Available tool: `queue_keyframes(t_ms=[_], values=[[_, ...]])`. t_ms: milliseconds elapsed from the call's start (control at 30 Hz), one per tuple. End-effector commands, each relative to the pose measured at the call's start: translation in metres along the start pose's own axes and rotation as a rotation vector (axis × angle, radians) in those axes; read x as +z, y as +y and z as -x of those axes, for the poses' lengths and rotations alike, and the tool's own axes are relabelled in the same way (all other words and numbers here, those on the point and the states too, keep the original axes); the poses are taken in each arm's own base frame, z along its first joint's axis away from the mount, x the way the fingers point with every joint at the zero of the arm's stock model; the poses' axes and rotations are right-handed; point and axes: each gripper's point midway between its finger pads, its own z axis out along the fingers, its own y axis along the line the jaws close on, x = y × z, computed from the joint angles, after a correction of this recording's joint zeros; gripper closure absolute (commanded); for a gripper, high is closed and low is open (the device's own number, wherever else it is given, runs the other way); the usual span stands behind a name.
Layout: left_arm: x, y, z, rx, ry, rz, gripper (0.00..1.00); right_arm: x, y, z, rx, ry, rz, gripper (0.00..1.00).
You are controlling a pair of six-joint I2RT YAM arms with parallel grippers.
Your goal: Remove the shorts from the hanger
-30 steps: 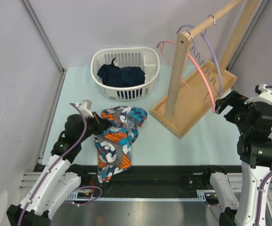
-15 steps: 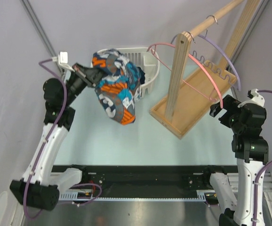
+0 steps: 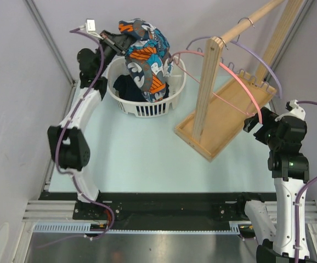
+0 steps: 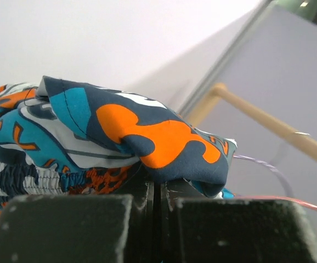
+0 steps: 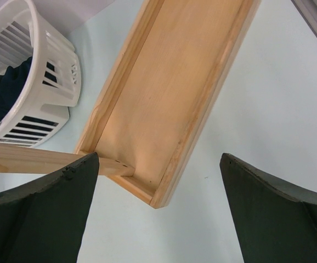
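The colourful shorts hang bunched from my left gripper, which is shut on their fabric high above the white basket. In the left wrist view the shorts drape over my shut left gripper. The lavender hanger hangs bare on the wooden rod, next to a pink hanger; it shows faintly in the left wrist view. My right gripper is open and empty beside the rack's base; in its wrist view the gripper has its jaws wide apart.
A dark navy garment lies inside the basket. The wooden rack's tray base and upright post stand at the right; the base and the basket show in the right wrist view. Walls enclose the back and sides.
My left arm has lifted the shorts off the table and carried them back and up over the basket. The right arm has shifted slightly; the hangers have swung.
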Motion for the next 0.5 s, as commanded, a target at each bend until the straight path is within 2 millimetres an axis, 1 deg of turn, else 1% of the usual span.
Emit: queue_keyframes(t_ms=[0,33,67,100,133,167,200,267,300,333,367,400,433,467], values=[[0.023,0.095,-0.033,-0.075,0.065,0.073,1.0,0.006,0.004,0.011,-0.004,-0.044,0.013,0.03],[0.029,0.101,-0.033,-0.066,0.069,0.077,1.0,0.005,0.004,0.012,-0.003,-0.046,0.011,0.03],[0.029,0.119,-0.041,-0.076,0.084,0.129,1.0,0.006,0.003,0.011,-0.003,-0.042,0.009,0.03],[0.024,0.15,-0.055,-0.066,0.102,0.216,0.99,0.007,0.002,0.01,-0.003,-0.036,0.004,0.03],[0.021,0.163,-0.06,-0.056,0.108,0.261,1.0,0.007,0.002,0.009,-0.002,-0.035,0.004,0.03],[0.017,0.179,-0.061,-0.012,0.101,0.323,1.0,0.007,0.001,0.007,0.0,-0.026,0.0,0.03],[0.008,0.194,-0.072,-0.021,0.136,0.395,1.0,0.007,0.001,0.006,0.005,-0.02,-0.001,0.03],[-0.001,0.208,-0.079,0.025,0.171,0.449,1.0,0.007,-0.002,0.0,0.013,0.003,-0.016,0.03],[-0.007,0.219,-0.08,0.033,0.175,0.509,1.0,0.008,-0.002,-0.003,0.028,0.013,-0.021,0.02],[-0.018,0.227,-0.088,0.022,0.214,0.57,1.0,0.009,-0.003,-0.006,0.04,0.026,-0.026,0.03],[-0.025,0.233,-0.093,0.039,0.238,0.605,1.0,0.012,-0.011,-0.01,0.051,0.039,-0.073,0.02],[-0.03,0.238,-0.096,0.047,0.25,0.642,1.0,0.014,-0.013,-0.014,0.062,0.052,-0.085,0.02],[-0.043,0.245,-0.108,0.031,0.302,0.706,1.0,0.015,-0.014,-0.017,0.092,0.067,-0.097,0.02],[-0.05,0.251,-0.113,0.059,0.335,0.747,1.0,0.017,-0.017,-0.023,0.105,0.086,-0.117,0.02]])
